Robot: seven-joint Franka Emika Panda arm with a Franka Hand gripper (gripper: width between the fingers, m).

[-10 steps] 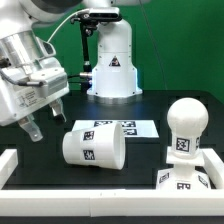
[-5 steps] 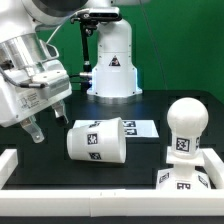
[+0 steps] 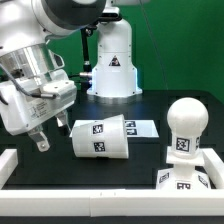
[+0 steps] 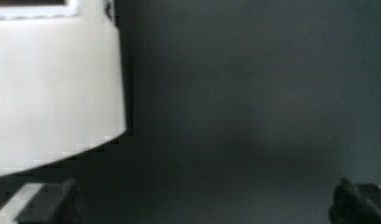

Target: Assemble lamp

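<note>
The white tapered shade (image 3: 103, 139) lies on its side on the black table, tags on its wall. It fills one side of the wrist view (image 4: 54, 90). My gripper (image 3: 52, 133) hangs just to the exterior view's left of the shade, fingers apart and empty; one fingertip is next to the shade's narrow end. In the wrist view the two fingertips (image 4: 41, 203) show far apart with bare table between them. The ball-headed bulb (image 3: 185, 128) stands upright on the square base (image 3: 186, 178) at the exterior view's right.
The marker board (image 3: 138, 127) lies flat behind the shade. The glossy white robot pedestal (image 3: 112, 60) stands at the back. A white rail (image 3: 60, 190) runs along the table's front edge, with a short wall at the exterior view's left.
My gripper has moved lower and toward the exterior view's right, closer to the shade. The shade has shifted a little to the right. The bulb and base have not moved.
</note>
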